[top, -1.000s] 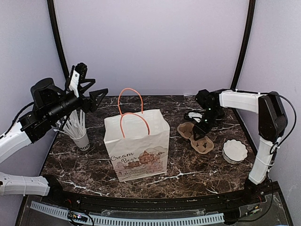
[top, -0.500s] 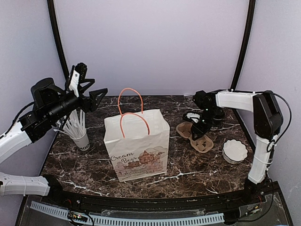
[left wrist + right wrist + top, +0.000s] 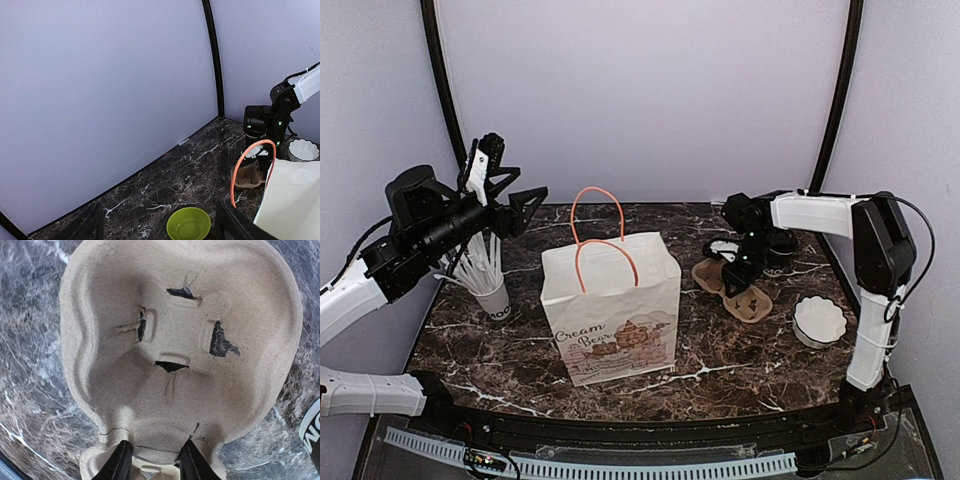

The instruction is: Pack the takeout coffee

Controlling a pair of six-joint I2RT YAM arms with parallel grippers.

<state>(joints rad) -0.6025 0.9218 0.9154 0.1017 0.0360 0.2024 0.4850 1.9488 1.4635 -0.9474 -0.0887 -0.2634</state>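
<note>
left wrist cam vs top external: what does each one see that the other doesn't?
Left wrist only: a lime-green round bowl on the marble table beside the bag. The top view has no sight of it.
Top external only: the white printed paper cup of straws near the table's left edge.
Both: the white paper bag with orange handles, the brown moulded-pulp cup carrier, the white fluted dish, and the right arm reaching down at the carrier.

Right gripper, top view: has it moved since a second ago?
Yes. The right gripper has shifted left, toward the white paper bag with orange handles, above the brown pulp cup carrier.
</note>
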